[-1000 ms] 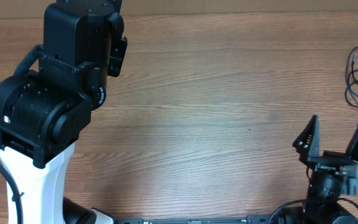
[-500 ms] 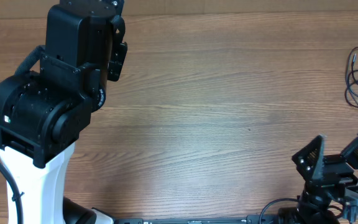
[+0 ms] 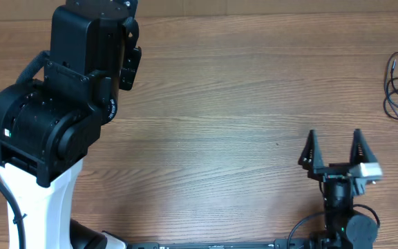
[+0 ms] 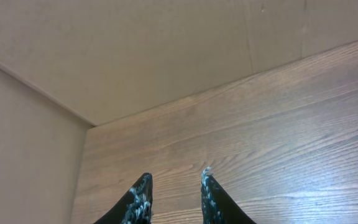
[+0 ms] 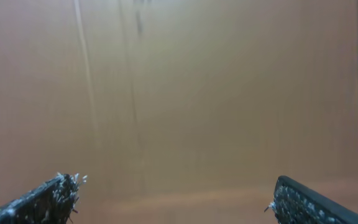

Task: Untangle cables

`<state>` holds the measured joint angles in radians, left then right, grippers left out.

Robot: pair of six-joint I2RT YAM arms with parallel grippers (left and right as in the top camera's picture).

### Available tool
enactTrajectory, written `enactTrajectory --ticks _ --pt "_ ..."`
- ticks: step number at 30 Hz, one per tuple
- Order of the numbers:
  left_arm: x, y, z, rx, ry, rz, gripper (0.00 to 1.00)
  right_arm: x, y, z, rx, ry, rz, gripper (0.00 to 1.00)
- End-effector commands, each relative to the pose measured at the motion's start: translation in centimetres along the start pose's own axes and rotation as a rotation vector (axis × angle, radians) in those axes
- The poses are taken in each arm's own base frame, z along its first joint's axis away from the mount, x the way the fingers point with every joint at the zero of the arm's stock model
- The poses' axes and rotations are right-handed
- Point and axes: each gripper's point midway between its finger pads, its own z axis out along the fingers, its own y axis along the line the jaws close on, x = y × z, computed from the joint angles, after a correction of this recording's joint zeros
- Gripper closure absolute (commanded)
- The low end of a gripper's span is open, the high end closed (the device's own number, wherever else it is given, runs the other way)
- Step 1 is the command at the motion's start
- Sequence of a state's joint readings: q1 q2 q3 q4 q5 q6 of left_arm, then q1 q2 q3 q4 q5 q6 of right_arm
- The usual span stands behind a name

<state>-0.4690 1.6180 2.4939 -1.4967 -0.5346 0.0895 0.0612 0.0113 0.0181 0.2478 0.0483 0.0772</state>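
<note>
The right arm is moving away from the cables; nothing is gripped yet. Thin black flexible cables [image 3: 394, 90] lie in loose loops at the far right edge of the brown wood-grain worktop [image 3: 240, 104], well apart from both arms.

Right end effector [image 3: 334, 137] sits near the front edge, fingers spread wide and empty. It's the nearer one. Suggest swinging it right and forward, coming down over a single strand clear of the crossings, and pinching near the small metallic plug end [image 3: 393, 62].

Left end effector [image 4: 174, 186] has a narrow gap between its fingers with nothing in it, facing the worktop corner by the beige wall panel [image 4: 135, 50].

Unknowns:
- The loops run off the frame's right side, so cord count and tangle extent are unclear.
- From above, the left end effector is buried under its own bulky black arm housing [image 3: 68, 104].
- The right wrist view is blurred and shows no cable.
</note>
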Motion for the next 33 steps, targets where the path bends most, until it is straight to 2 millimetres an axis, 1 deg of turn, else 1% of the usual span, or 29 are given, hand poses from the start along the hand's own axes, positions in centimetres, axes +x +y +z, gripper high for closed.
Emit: enactTrajectory --ticks 1,7,13,17,21,24,27,29,30,32,33 --pt "-0.2 0.2 -0.2 0.002 -0.012 0.013 0.74 2.1 0.9 -0.2 -0.060 0.080 -0.005 0.00" --pt "-0.3 0.3 -0.2 -0.002 -0.013 0.013 0.74 6.0 1.0 -0.8 -0.073 0.240 0.007 0.00" --pt "-0.2 0.3 -0.2 -0.002 -0.013 0.013 0.75 8.5 0.2 -1.5 -0.033 0.347 0.004 0.00" --pt "-0.2 0.3 -0.2 -0.002 -0.013 0.013 0.74 8.8 -0.3 -1.5 -0.007 0.360 -0.007 0.00" --pt "-0.4 0.3 -0.2 -0.002 -0.017 0.010 0.69 9.3 -0.5 -1.5 0.003 0.381 -0.008 0.00" --pt "-0.4 0.3 -0.2 -0.001 -0.019 0.009 0.68 9.4 -0.5 -1.6 0.004 0.385 -0.008 0.00" --pt "-0.4 0.2 -0.2 0.006 -0.019 0.009 0.59 9.4 -0.5 -1.5 0.004 0.384 -0.008 0.00" --pt "-0.4 0.1 -0.2 0.006 -0.019 0.009 0.58 9.4 -0.5 -1.6 0.003 0.385 -0.008 0.00" --pt "-0.4 0.1 -0.2 0.006 -0.019 0.009 0.56 9.4 -0.5 -1.6 0.003 0.385 -0.008 0.00" --pt "-0.4 0.1 -0.2 0.006 -0.019 0.009 0.44 9.4 -0.5 -1.6 0.003 0.385 -0.008 0.00" --pt "-0.4 0.1 -0.2 0.006 -0.019 0.009 0.43 9.4 -0.5 -1.5 0.004 0.385 -0.008 0.00"
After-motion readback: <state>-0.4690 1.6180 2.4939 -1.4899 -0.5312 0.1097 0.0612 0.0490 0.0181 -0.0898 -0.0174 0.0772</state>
